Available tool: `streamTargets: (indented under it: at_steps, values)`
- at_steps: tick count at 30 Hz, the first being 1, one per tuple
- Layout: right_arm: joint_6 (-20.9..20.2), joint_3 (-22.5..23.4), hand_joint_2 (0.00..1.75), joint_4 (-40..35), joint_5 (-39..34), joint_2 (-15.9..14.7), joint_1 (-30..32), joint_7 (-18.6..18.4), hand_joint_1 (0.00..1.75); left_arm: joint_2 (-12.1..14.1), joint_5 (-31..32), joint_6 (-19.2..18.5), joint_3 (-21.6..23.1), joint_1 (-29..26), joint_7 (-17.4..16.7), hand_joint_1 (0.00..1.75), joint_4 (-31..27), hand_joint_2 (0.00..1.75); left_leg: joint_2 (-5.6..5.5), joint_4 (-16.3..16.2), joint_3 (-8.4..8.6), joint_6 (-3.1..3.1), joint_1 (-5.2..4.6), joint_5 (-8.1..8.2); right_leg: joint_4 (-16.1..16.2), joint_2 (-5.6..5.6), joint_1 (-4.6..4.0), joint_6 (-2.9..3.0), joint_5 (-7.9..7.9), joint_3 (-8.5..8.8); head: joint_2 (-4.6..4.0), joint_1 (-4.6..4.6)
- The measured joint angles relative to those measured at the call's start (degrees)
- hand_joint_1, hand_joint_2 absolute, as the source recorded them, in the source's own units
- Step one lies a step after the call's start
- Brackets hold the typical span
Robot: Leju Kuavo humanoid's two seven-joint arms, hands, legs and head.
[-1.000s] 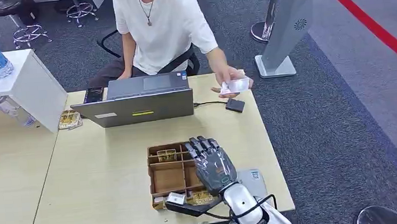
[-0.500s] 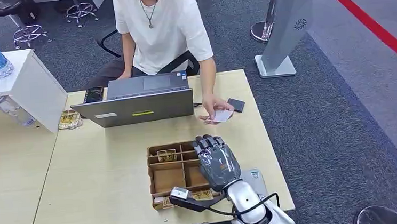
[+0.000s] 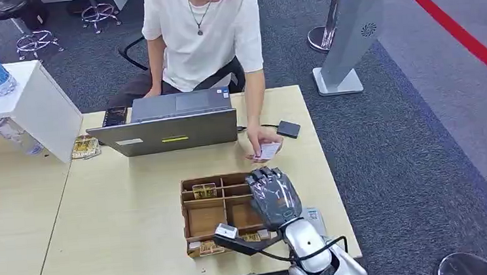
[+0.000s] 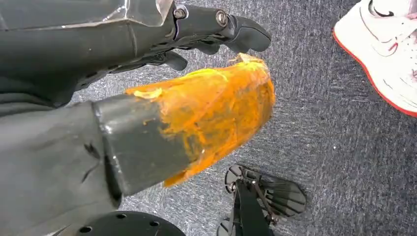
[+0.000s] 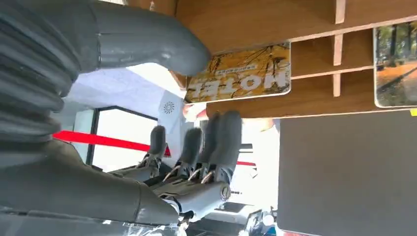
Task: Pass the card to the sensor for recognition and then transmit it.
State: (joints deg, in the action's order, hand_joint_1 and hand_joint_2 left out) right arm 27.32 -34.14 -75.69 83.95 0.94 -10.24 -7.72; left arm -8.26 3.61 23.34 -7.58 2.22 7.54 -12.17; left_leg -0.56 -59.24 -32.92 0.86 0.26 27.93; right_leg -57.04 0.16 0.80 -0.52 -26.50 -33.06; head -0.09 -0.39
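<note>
The right robot hand hangs palm down over the right end of the tray, fingers bent in toward the thumb and holding nothing; the right wrist view shows the same bend. The left robot hand hangs low over grey carpet, and its fingers are open. On the bench, going left to right: a laptop at the far edge, the tray with picture cards in its slots, then the card pinched in a person's hand, low over the bench beyond the robot fingers. Just right of that lies the dark sensor.
</note>
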Motion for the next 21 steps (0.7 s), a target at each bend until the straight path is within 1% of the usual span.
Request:
streamTargets:
  at_steps: [1,3,5,10,11,13,14,15,16,18,21]
  values:
    - [0.0,0.02,1.75,0.0,-0.02,0.0,0.04,0.0,1.31,0.0,0.0,0.0,0.0,0.0,0.0,0.0,0.0,0.0,0.0,0.0,0.0,0.0,0.0,0.0,0.0,0.0,0.0,0.0,0.0,0.0,0.0,0.0]
    - [0.02,0.0,1.75,-0.04,-0.15,-0.02,0.12,0.02,1.43,0.0,0.0,0.0,0.0,0.0,0.0,0.0,0.0,0.0,0.0,0.0,0.0,0.0,0.0,0.0,0.0,0.0,0.0,0.0,0.0,0.0,0.0,0.0]
    - [0.02,0.02,1.75,-0.11,-0.24,-0.02,0.18,0.13,1.48,0.0,0.04,0.0,0.0,0.0,0.0,0.0,0.0,0.0,0.0,0.0,0.0,0.0,0.0,0.0,0.0,0.0,0.0,0.0,0.0,0.0,0.0,0.0]
    - [0.02,0.02,1.75,-0.11,-0.24,-0.02,0.18,0.13,1.48,0.0,0.04,0.0,0.0,0.0,0.0,0.0,0.0,0.0,0.0,0.0,0.0,0.0,0.0,0.0,0.0,0.0,0.0,0.0,0.0,0.0,0.0,0.0]
    - [0.02,0.02,1.75,-0.11,-0.24,-0.02,0.18,0.13,1.59,0.0,0.04,0.0,0.0,0.0,0.0,0.0,0.0,0.0,0.0,0.0,0.0,0.0,0.0,0.0,0.0,0.0,0.0,0.0,0.0,0.0,0.0,0.0]
    - [0.0,0.02,1.75,-0.13,-0.26,-0.02,0.21,0.18,1.59,0.0,0.06,0.0,0.0,0.0,0.0,0.0,0.0,0.0,0.0,0.0,0.0,0.0,0.0,0.0,0.0,0.0,0.0,0.0,0.0,0.0,0.0,0.0]
    - [-0.02,0.0,1.75,-0.15,-0.33,-0.02,0.3,0.48,1.71,0.0,0.15,-0.02,0.0,0.0,0.0,0.0,0.0,0.0,0.0,0.0,0.0,0.0,0.0,0.0,0.0,0.0,0.0,0.0,0.0,0.0,0.0,0.0]
    - [-0.02,0.0,1.75,-0.15,-0.33,-0.02,0.3,0.55,1.71,0.0,0.15,-0.02,0.0,0.0,0.0,0.0,0.0,0.0,0.0,0.0,0.0,0.0,0.0,0.0,0.0,0.0,0.0,0.0,0.0,0.0,0.0,0.0]
    - [-0.13,-0.02,1.75,-0.15,-0.46,0.0,0.36,1.05,1.75,0.0,0.17,-0.02,0.0,0.0,0.0,0.0,0.0,0.0,0.0,0.0,0.0,0.0,0.0,0.0,0.0,0.0,0.0,0.0,0.0,0.0,0.0,0.0]
    - [1.36,-0.02,1.75,-1.9,-0.5,-0.02,1.01,1.99,1.75,0.0,0.42,-0.02,-0.07,-0.01,0.0,0.0,0.0,0.0,0.0,0.0,0.0,0.0,0.0,0.0,0.0,0.0,0.0,0.0,0.0,0.0,0.0,0.02]
    - [2.64,-0.07,1.75,-3.82,-0.48,-0.04,1.58,2.27,1.75,0.0,0.42,0.0,-0.13,0.01,0.0,0.0,0.0,0.0,0.0,0.0,0.0,0.0,0.0,0.01,0.0,0.0,0.0,0.0,0.0,0.0,0.0,0.0]
